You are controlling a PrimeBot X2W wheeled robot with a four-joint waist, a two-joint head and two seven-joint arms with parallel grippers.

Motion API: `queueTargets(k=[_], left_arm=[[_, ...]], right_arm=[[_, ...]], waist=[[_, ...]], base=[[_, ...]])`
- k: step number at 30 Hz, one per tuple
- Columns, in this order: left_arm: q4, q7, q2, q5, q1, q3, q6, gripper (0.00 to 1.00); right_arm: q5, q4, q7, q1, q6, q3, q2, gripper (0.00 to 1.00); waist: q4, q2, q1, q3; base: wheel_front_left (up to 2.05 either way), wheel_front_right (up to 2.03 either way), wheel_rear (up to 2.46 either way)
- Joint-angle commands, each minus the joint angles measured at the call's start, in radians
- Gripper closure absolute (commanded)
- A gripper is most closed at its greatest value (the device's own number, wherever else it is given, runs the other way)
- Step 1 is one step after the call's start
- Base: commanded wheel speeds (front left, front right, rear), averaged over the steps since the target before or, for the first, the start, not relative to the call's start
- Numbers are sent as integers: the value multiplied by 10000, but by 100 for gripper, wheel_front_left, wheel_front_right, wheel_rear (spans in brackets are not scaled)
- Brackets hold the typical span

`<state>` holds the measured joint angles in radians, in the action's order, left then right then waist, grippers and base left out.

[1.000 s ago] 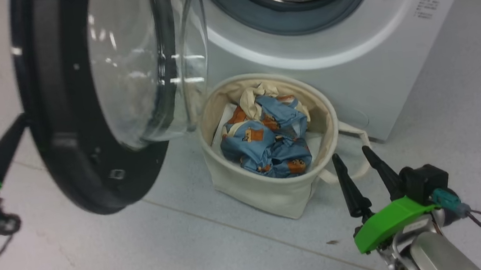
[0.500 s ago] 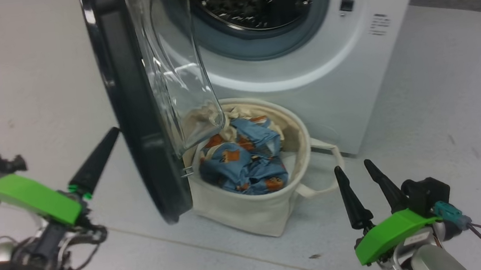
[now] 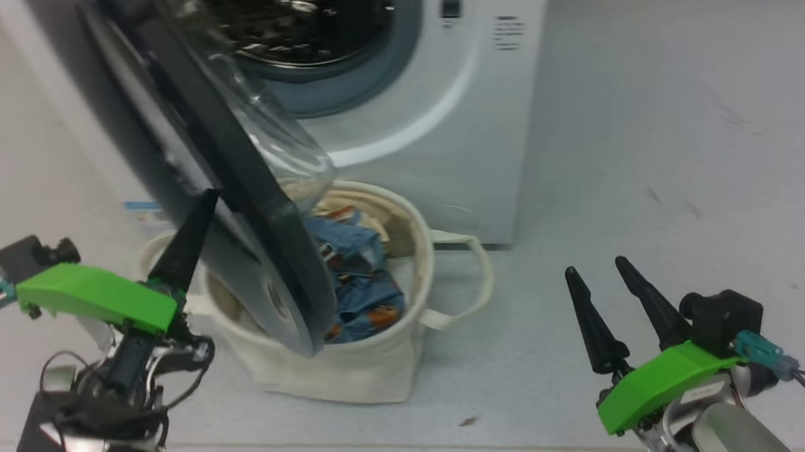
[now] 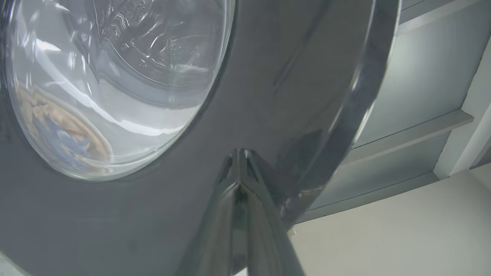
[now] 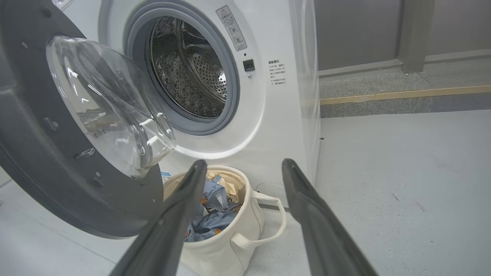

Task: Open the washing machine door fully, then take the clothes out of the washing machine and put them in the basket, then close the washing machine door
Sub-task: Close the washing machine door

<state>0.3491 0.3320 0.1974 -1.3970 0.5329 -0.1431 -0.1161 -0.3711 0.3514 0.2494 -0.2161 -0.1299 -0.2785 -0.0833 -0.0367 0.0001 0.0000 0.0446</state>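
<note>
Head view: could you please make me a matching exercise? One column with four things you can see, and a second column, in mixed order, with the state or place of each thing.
Things
1. door
2. clothes
3. left gripper
4. right gripper

States or places
A. fingers apart, holding nothing
B. partly open
C. fingers shut, tip touching the door
D. lying in the basket

Right pairs: 1-B, 2-D, 3-C, 4-A
</note>
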Motion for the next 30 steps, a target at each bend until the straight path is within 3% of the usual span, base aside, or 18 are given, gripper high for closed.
queueTargets(k=[1, 13, 27, 29, 30], left_arm=[[-111, -95, 263, 230, 654, 326, -122, 100], [1146, -808, 172, 454, 2283, -128, -143, 100], [2013, -1742, 335, 475, 2979, -1011, -145, 97], [2056, -1942, 479, 622, 2886, -1206, -145, 27], [2104, -2084, 537, 676, 2838, -1258, -145, 0]], right_arm=[[53, -355, 124, -167, -8, -123, 78, 0], [195, -604, 124, -370, -8, 160, 133, 0], [266, -679, 124, -370, -8, 378, 184, 0], [275, -668, 124, -344, -8, 383, 157, 0], [277, -668, 124, -331, -8, 386, 143, 0]], waist=[[-556, -1, 0, 181], [-1941, -1, 0, 813], [-1843, -1, 0, 720], [-1745, -1, 0, 603], [-1700, -1, 0, 548]], base=[[0, 0, 0], [0, 0, 0], [0, 0, 0], [0, 0, 0], [0, 0, 0]])
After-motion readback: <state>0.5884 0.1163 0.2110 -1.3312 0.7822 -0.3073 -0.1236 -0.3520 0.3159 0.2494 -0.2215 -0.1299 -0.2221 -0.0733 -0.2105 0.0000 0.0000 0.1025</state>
